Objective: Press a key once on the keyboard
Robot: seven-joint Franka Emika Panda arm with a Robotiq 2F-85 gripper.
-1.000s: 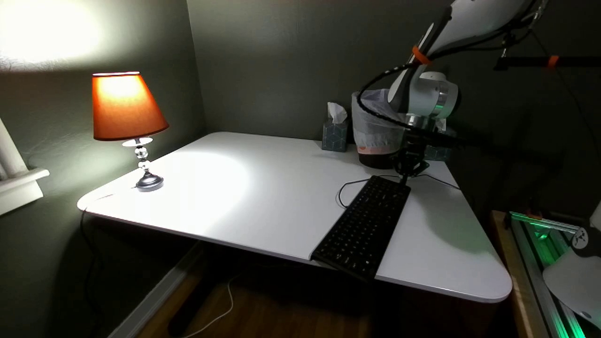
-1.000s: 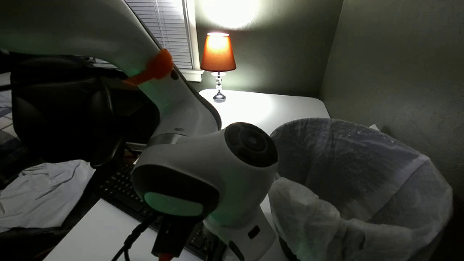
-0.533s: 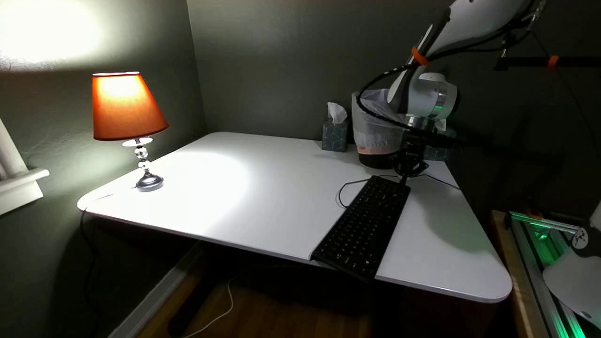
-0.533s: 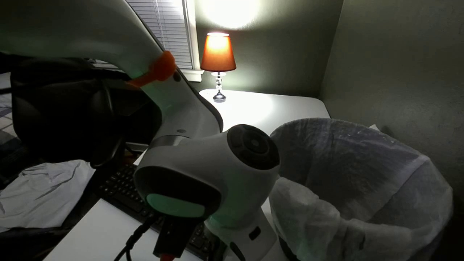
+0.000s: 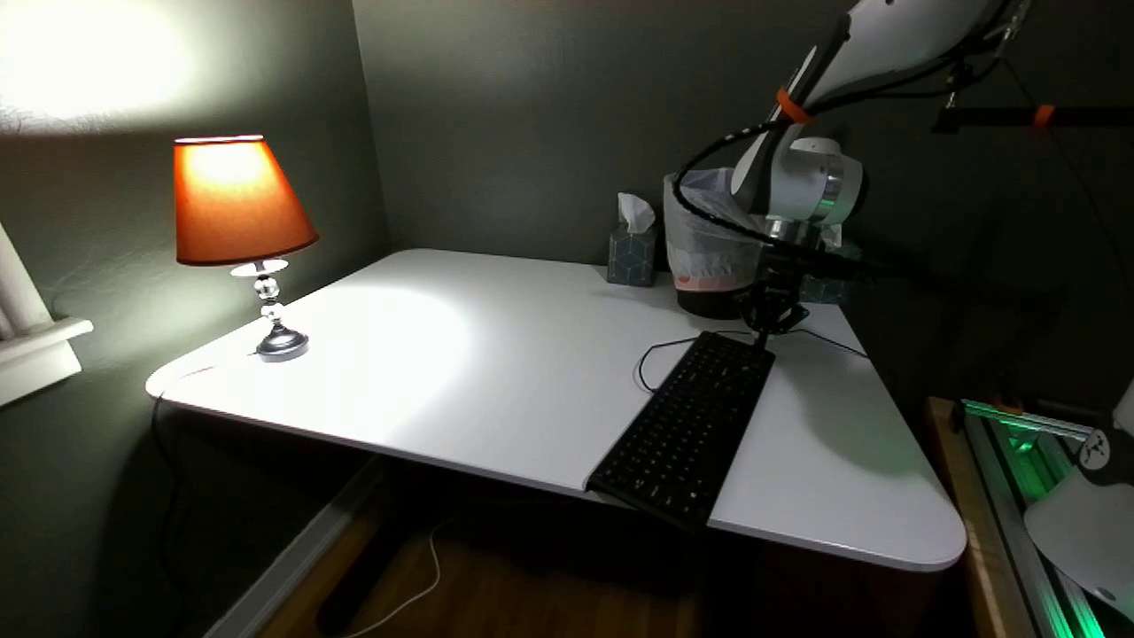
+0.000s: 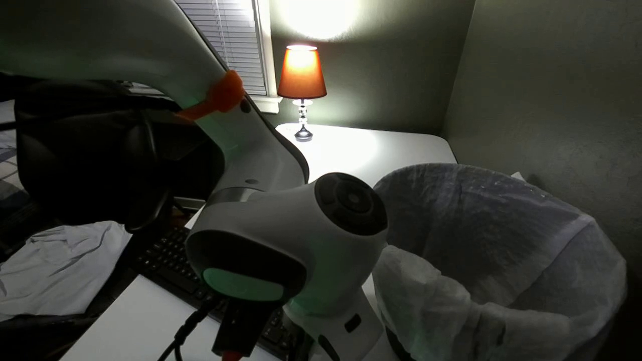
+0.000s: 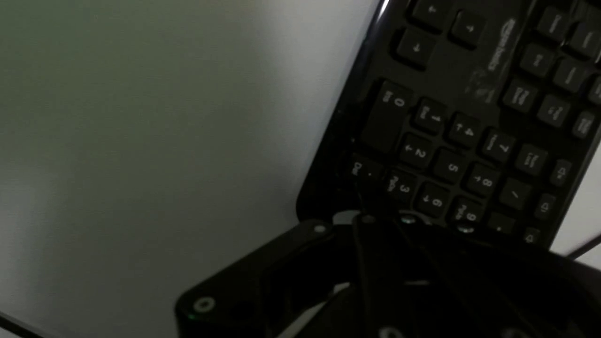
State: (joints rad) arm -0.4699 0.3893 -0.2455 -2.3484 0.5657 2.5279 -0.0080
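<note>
The black keyboard [image 5: 687, 425] lies across the white table with its near end past the front edge. It also shows in an exterior view [image 6: 170, 263], partly behind the arm, and in the wrist view [image 7: 450, 166]. My gripper [image 5: 761, 340] points down at the far end of the keyboard, its fingers together as one narrow tip. In the wrist view the dark gripper [image 7: 371, 197] reaches over the number pad corner, by the Del key [image 7: 361, 170] and the 3 key [image 7: 400, 185]. The tips are too dark to tell whether they touch a key.
A lit lamp [image 5: 282, 341] with an orange shade stands at the table's far side. A tissue box [image 5: 631, 257] and a lined bin [image 5: 709, 235] stand behind the keyboard. The keyboard's cable [image 5: 645, 359] loops beside it on the white table [image 5: 496, 372].
The arm has come down very slightly from one second ago. Over the last half second it has hardly moved. The gripper stays shut and the keyboard lies in the same place.
</note>
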